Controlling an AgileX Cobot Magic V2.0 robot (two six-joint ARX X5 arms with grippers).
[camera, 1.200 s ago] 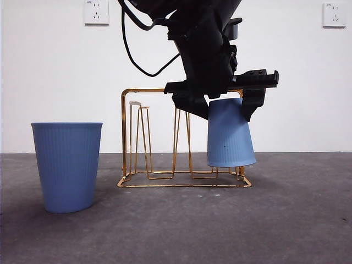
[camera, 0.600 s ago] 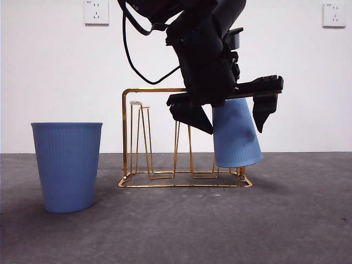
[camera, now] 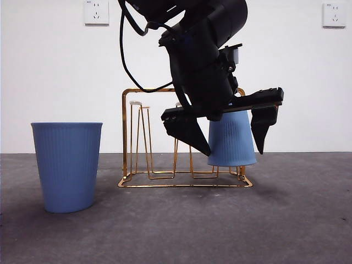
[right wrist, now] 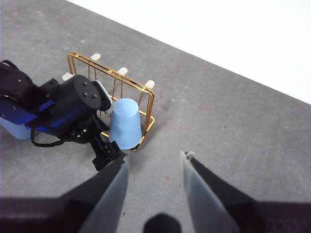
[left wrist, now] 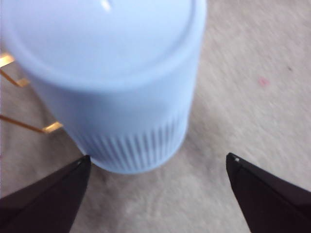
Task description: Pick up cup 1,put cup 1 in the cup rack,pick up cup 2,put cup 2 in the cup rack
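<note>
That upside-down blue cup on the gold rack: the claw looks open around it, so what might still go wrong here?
Two risks, I think. The left claw is open but its tips straddle the cup; lifting away crookedly could catch the cup and drag it off its prong. The rack is light wire, so a knock from the arm could shift or tip it. The second cup stands on the table, not yet racked.

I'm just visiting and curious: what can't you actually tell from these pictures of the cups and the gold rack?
- Which prong carries the upside-down cup on the cup rack: the cup hides it in every view.
- The left gripper and arm block the rack's upper middle, front view.
- The second cup: its inside is unseen at table height, and the left arm covers most of it in the right wrist view.
- The left wrist view is blurred.
</note>
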